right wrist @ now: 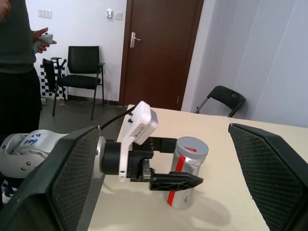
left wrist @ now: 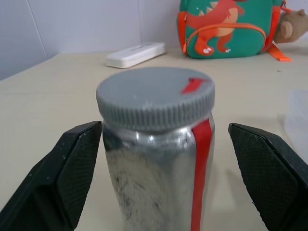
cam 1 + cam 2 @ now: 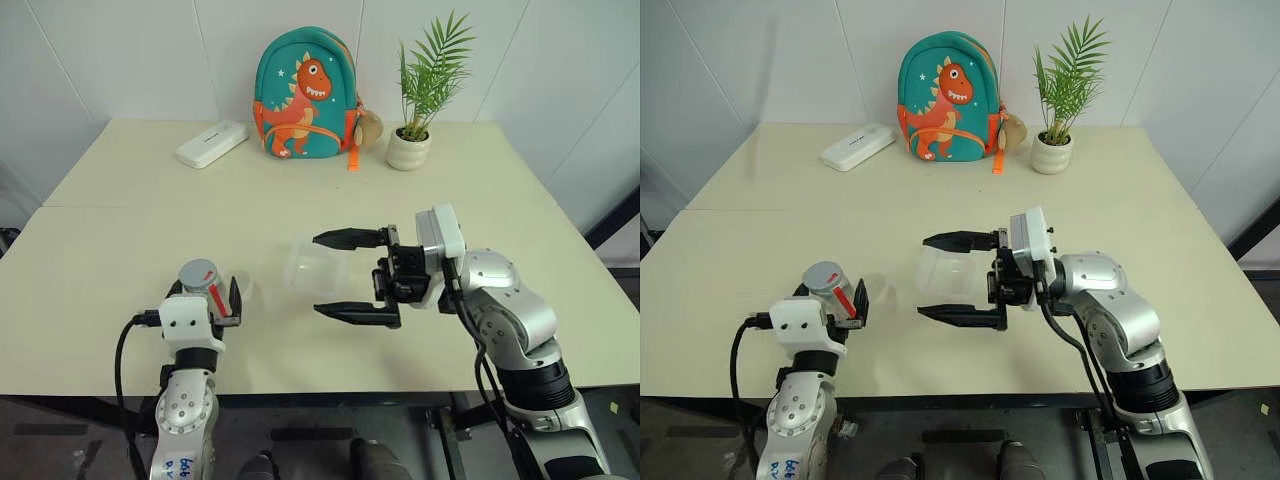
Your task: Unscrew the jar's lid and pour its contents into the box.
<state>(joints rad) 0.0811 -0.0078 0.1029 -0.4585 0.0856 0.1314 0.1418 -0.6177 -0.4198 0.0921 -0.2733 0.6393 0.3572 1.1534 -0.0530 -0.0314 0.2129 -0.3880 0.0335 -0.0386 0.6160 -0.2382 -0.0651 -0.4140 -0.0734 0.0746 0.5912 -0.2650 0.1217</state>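
The jar [image 3: 207,290] stands upright on the table [image 3: 110,250] at the near left, silvery with a red stripe down its side. Its grey lid [image 2: 154,96] with a small red mark sits on top. The contents are hidden inside. My left gripper [image 3: 203,296] is open around the jar, one finger [image 2: 72,168] on each side with a gap to the glass. The clear box [image 3: 312,266] lies at mid table. My right gripper [image 3: 316,273] hangs open above the table, pointing left, its fingers framing the box without touching it.
A white oblong case [image 3: 212,143], a dinosaur backpack [image 3: 305,95] and a potted plant [image 3: 425,95] line the far side of the table. In the right wrist view a person [image 1: 17,57] stands beyond the table's left edge, near chairs and a door.
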